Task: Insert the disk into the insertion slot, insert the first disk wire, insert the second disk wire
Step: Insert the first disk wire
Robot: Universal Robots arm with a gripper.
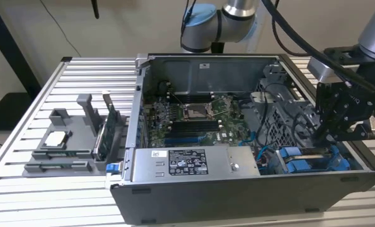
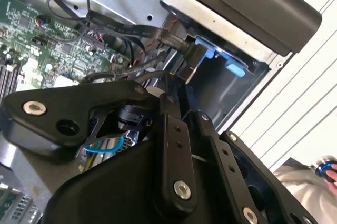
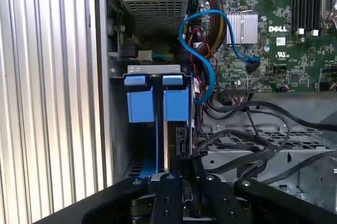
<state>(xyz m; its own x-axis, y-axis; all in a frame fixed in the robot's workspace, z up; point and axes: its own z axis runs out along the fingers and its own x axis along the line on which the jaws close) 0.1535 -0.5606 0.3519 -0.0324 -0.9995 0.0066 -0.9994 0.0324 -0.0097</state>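
Disk (image 3: 165,145) stands edge-on in the insertion slot (image 3: 152,69), its blue carrier (image 3: 176,105) keeping it aligned. The gripper (image 3: 184,177) sits at its outer end; the jaws are clenched on it.

Slatted metal bench (image 1: 61,85) here, and the open computer case (image 1: 238,198) sits squarely on it, reaching toward the edge on the exterior view's right. Just beside the case, toward the opposite edge, sits a grey holder tray (image 1: 61,142).
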